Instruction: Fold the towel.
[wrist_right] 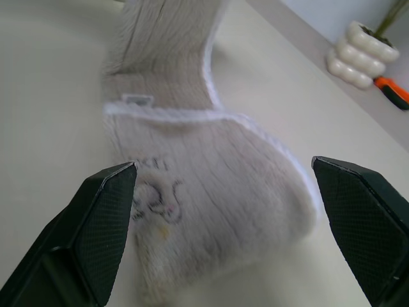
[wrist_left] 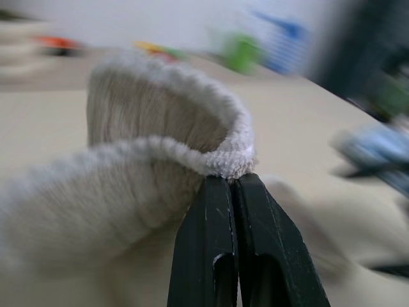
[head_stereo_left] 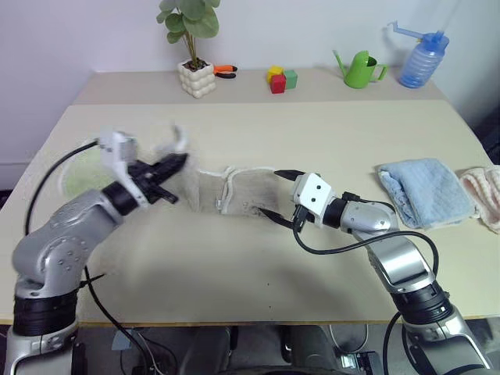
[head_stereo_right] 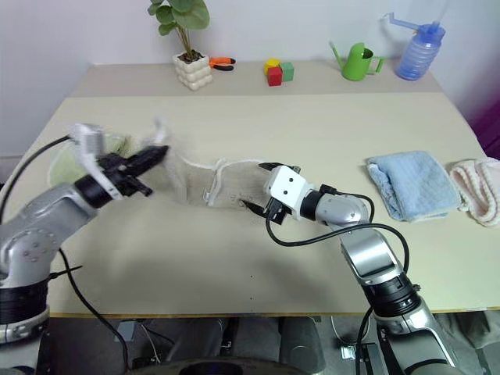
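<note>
Towel (head_stereo_left: 242,191) lies mid-surface (head_stereo_left: 258,273), its end on the plant-pot (head_stereo_left: 196,78) side lifted clear. Left claw (wrist_left: 231,182) is pinched tight on that raised edge, presumably to carry it over the rest for a fold. Right claw (wrist_right: 223,185) stands spread wide at the towel's opposite end, gripping nothing; judged to be placed there to pin or catch that end. Blue cloth (head_stereo_left: 426,191) sits well apart, beyond the right claw, out of the fold's way.
</note>
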{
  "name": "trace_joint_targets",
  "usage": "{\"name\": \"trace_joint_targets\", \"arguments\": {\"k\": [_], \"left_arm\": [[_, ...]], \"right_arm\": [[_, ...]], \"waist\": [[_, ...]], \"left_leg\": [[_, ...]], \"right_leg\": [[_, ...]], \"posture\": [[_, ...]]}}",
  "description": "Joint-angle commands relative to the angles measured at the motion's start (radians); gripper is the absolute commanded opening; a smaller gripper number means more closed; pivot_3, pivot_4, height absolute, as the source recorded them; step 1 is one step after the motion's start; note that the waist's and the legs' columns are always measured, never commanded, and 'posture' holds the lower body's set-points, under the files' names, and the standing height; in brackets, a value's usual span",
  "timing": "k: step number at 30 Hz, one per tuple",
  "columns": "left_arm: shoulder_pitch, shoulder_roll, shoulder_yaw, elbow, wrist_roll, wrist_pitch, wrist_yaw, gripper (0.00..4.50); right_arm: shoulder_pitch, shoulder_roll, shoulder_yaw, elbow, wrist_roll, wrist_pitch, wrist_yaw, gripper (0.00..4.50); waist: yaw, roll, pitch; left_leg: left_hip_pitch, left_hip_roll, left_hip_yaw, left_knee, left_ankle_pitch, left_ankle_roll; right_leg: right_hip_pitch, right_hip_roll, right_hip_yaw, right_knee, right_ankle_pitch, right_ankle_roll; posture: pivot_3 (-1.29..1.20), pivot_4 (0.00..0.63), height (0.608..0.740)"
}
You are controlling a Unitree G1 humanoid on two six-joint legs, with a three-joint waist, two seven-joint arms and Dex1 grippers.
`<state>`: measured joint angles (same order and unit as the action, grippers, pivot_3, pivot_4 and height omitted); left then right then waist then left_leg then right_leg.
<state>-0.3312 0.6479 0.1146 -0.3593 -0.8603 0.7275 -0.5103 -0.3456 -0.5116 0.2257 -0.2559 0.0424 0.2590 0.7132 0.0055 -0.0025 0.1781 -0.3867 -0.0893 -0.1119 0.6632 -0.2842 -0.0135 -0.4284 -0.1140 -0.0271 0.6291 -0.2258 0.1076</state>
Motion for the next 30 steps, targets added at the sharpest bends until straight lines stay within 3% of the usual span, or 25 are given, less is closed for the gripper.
{"name": "trace_joint_targets", "arguments": {"k": [1, 8, 21, 24, 27, 30], "left_arm": [[-0.096, -0.018, -0.169, 0.030, 0.121, -0.041, -0.117, 0.03], [-0.190, -0.106, -0.339, 0.163, 0.275, -0.090, -0.232, 0.03], [-0.191, -0.171, -0.406, 0.198, 0.374, -0.072, -0.320, 0.03], [-0.187, -0.173, -0.388, 0.197, 0.386, -0.068, -0.316, 0.83], [-0.181, -0.170, -0.360, 0.170, 0.385, -0.090, -0.319, 2.20], [-0.180, -0.170, -0.304, 0.131, 0.334, -0.064, -0.328, 2.20]], "right_arm": [[-0.002, -0.006, -0.024, -0.004, -0.017, -0.013, -0.020, 4.50], [0.038, -0.050, -0.070, 0.004, -0.052, -0.016, -0.053, 4.50], [0.044, -0.051, -0.085, 0.007, -0.063, -0.020, -0.067, 4.50], [0.039, -0.052, -0.086, 0.014, -0.065, -0.021, -0.066, 4.50], [0.040, -0.056, -0.089, 0.015, -0.067, -0.023, -0.064, 4.50], [0.042, -0.063, -0.096, 0.017, -0.069, -0.022, -0.062, 4.50]], "waist": [[0.002, 0.000, 0.000], [0.005, 0.000, 0.000], [0.005, -0.001, 0.000], [0.005, -0.001, 0.000], [0.005, -0.001, 0.000], [0.004, -0.001, 0.000]], "left_leg": [[0.000, 0.000, 0.000, 0.000, 0.000, 0.000], [-0.001, 0.000, 0.000, 0.000, 0.000, 0.000], [-0.001, 0.000, 0.000, 0.001, 0.000, 0.001], [-0.001, 0.000, 0.000, 0.001, 0.000, 0.001], [-0.001, 0.000, 0.000, 0.001, 0.000, 0.001], [-0.001, 0.000, 0.000, 0.001, 0.000, 0.000]], "right_leg": [[0.000, 0.000, 0.000, 0.000, 0.000, 0.000], [0.000, 0.000, 0.000, 0.000, 0.000, 0.000], [0.000, 0.000, 0.000, 0.000, 0.000, 0.000], [0.000, 0.000, 0.000, 0.000, 0.000, 0.000], [0.000, 0.000, 0.000, 0.000, 0.000, 0.000], [0.000, 0.000, 0.000, 0.000, 0.000, 0.000]], "posture": [[0.00, 0.150, 0.732], [0.00, 0.150, 0.732], [0.00, 0.150, 0.732], [0.00, 0.150, 0.732], [0.00, 0.150, 0.732], [0.00, 0.150, 0.732]]}}
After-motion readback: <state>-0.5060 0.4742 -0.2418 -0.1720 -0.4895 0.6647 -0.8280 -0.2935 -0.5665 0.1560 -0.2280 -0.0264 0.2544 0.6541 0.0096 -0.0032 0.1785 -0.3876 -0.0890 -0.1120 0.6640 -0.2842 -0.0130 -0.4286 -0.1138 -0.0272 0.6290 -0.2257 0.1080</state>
